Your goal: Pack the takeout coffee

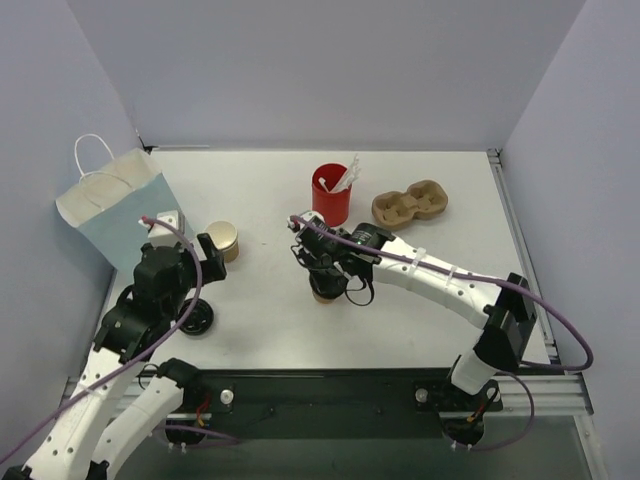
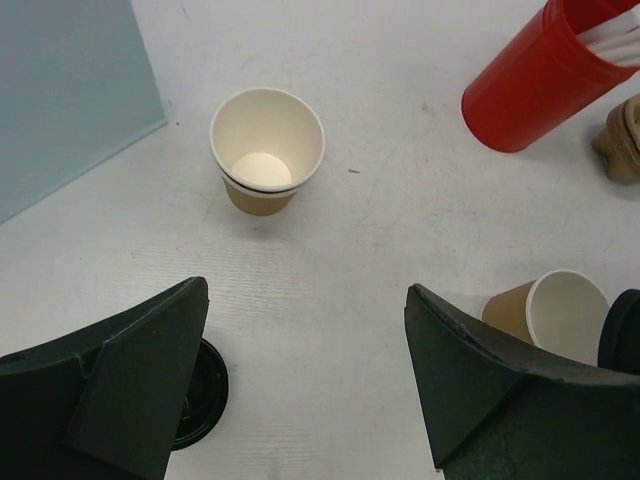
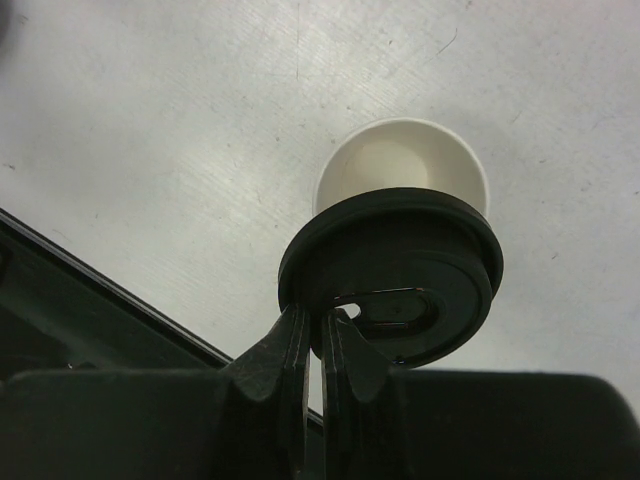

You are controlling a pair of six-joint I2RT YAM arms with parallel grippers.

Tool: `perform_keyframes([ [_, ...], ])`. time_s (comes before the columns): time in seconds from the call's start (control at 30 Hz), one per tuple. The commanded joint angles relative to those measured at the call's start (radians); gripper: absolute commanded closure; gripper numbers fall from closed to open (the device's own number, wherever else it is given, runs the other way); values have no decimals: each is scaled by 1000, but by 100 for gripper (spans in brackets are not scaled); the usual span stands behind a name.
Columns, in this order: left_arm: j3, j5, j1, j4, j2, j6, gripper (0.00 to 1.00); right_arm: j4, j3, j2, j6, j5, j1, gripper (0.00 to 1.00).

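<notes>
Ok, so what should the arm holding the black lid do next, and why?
Probably nudge the black lid further across the paper cup, then lower it flat onto the rim. The right gripper pinches the lid by its edge, and the lid hides only part of the cup. The cup's cream inside shows beyond it, so the lid isn't centred or pressed on yet.

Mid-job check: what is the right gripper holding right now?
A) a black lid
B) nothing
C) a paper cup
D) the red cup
A: the right wrist view shows the right gripper pinching the black lid by its edge, held over an open paper cup.
</notes>
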Motion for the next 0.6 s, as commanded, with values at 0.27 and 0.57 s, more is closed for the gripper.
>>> perform_keyframes([
  [0.27, -19, -108, 8, 41, -121, 24, 11, -198, 203, 204, 32, -18, 0, 100],
  [0.57, -13, -116, 7, 30, -121, 21, 11, -285, 301, 299, 14, 33, -5, 100],
])
